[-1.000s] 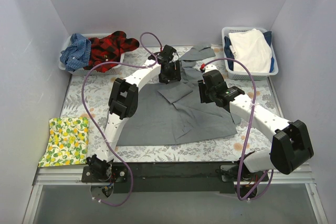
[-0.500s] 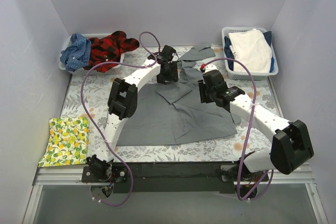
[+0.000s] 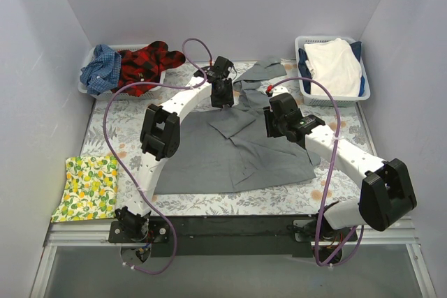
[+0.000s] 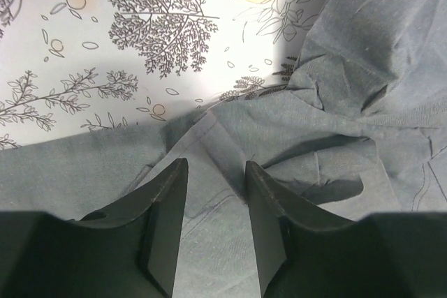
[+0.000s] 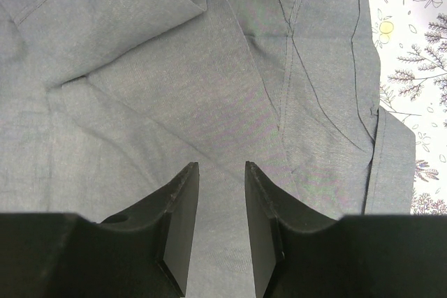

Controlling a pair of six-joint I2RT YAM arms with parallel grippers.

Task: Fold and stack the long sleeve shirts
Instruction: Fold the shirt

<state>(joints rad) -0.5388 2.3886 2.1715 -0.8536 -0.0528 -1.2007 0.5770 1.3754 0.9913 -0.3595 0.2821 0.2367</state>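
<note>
A large grey long sleeve shirt [image 3: 230,155] lies spread on the table, one sleeve reaching to the back [image 3: 262,71]. My left gripper [image 3: 222,97] is over its upper edge near the collar. In the left wrist view its fingers [image 4: 215,164] stand apart over a creased fold of grey cloth [image 4: 349,116], with nothing clamped between them. My right gripper [image 3: 274,127] hovers over the shirt's right side. It is open [image 5: 221,165] above flat grey cloth [image 5: 174,68]. A red-black plaid shirt [image 3: 145,64] and a blue checked shirt [image 3: 99,68] lie heaped at the back left.
The plaid and checked shirts sit in a white basket [image 3: 85,90]. A second white basket [image 3: 364,93] at the back right holds white cloth [image 3: 335,64]. A yellow lemon-print cloth [image 3: 89,188] lies at the front left. A fern-print cover [image 3: 126,120] lies over the table.
My left gripper has shifted slightly toward the back, along the shirt's upper edge, and its jaws have narrowed. The right arm has barely moved.
</note>
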